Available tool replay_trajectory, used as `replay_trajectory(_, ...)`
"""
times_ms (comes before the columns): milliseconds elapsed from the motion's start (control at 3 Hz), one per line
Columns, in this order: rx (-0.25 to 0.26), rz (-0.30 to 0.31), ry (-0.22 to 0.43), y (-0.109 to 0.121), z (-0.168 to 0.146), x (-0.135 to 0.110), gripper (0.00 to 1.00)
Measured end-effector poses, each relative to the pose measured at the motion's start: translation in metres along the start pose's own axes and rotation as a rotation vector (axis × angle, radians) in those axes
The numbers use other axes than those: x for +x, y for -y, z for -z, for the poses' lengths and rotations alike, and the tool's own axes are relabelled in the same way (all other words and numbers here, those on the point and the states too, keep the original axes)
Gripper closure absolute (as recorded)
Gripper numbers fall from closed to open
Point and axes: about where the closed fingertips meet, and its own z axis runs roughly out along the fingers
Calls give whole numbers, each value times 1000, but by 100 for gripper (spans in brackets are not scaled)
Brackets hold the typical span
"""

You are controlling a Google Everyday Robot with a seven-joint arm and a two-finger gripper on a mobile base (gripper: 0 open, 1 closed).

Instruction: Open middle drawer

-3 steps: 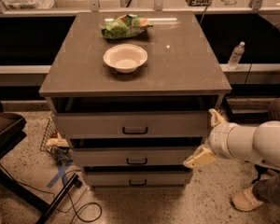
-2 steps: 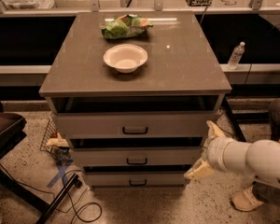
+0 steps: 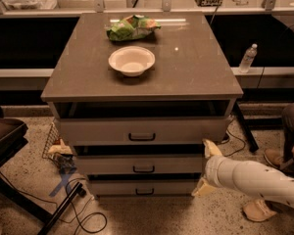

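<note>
A speckled stone floor point(image 3: 152, 217) spreads beneath a three-drawer desk point(image 3: 83, 82) in a dim workroom, with black cables point(image 3: 85, 218) looping across it at lower left. The robot's white arm point(image 3: 257, 180) reaches in from the lower right. Its end effector point(image 3: 207, 168) sits at the right end of the middle drawer point(image 3: 108, 164), its two pale fingers point(image 3: 211, 148) spread wide, one pointing up and one down, holding nothing. The middle drawer, second of three, shows its small dark handle point(image 3: 143, 169) at centre, with a dark gap above its front. It lies between the bottom drawer point(image 3: 117, 188) and the taller top drawer point(image 3: 98, 130). A person's tan shoe point(image 3: 257, 210) shows just behind the arm at right, and a dark chair point(image 3: 5, 136) stands at left beside a wire basket point(image 3: 53, 142). On the brown desk top rests a white bowl point(image 3: 131, 60), with a green snack bag point(image 3: 132, 27) beyond it near the far edge. A clear water bottle point(image 3: 247, 58) stands on a ledge to the right, off the desk.
</note>
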Motion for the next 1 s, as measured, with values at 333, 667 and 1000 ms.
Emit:
replay_trajectory(333, -35, 73, -35, -10, -28, 7, 0)
replay_trajectory(667, -73, 96, -68, -30, -56, 27, 0)
replay_trajectory(1000, -74, 96, -68, -30, -56, 27, 0)
